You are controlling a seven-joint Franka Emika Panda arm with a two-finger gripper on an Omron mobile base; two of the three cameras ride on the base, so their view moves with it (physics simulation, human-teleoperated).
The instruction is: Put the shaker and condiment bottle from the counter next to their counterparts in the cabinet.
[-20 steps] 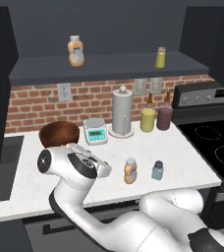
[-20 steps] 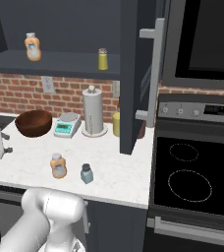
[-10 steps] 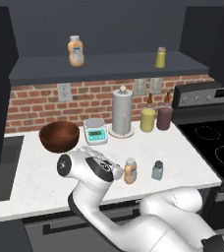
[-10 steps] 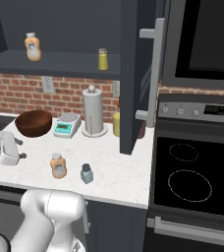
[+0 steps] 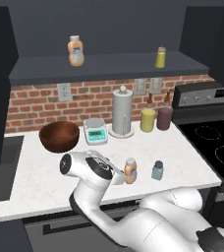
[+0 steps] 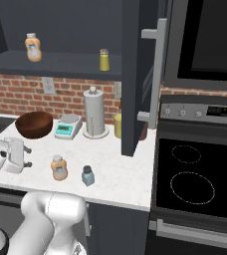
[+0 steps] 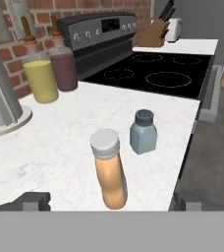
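The orange-tan condiment bottle point(image 5: 130, 171) point(image 6: 59, 167) point(image 7: 110, 170) stands upright near the counter's point(image 5: 40, 172) front edge. The squat teal-grey shaker point(image 5: 157, 170) point(image 6: 87, 176) point(image 7: 143, 132) stands just to its right, apart from it. My gripper point(image 5: 120, 175) point(image 6: 28, 156) point(image 7: 110, 201) is low over the counter, left of the bottle and pointing at it. It is open, with nothing between its spread fingertips point(image 7: 33, 199). On the cabinet shelf point(image 5: 109, 67) stand the counterpart orange bottle point(image 5: 75, 50) point(image 6: 33, 48) and the slim yellow-green shaker point(image 5: 160, 57) point(image 6: 104, 60).
Along the brick wall stand a wooden bowl point(image 5: 59, 136), a kitchen scale point(image 5: 95, 131), a paper-towel holder point(image 5: 122, 112), a yellow canister point(image 5: 147, 119) and a dark red one point(image 5: 164, 118). The stove point(image 5: 217, 142) borders the counter on the right. An open cabinet door point(image 6: 135, 74) hangs above.
My hand has swung right along the counter, from beside the bowl to just left of the condiment bottle. The bottle and shaker have not moved.
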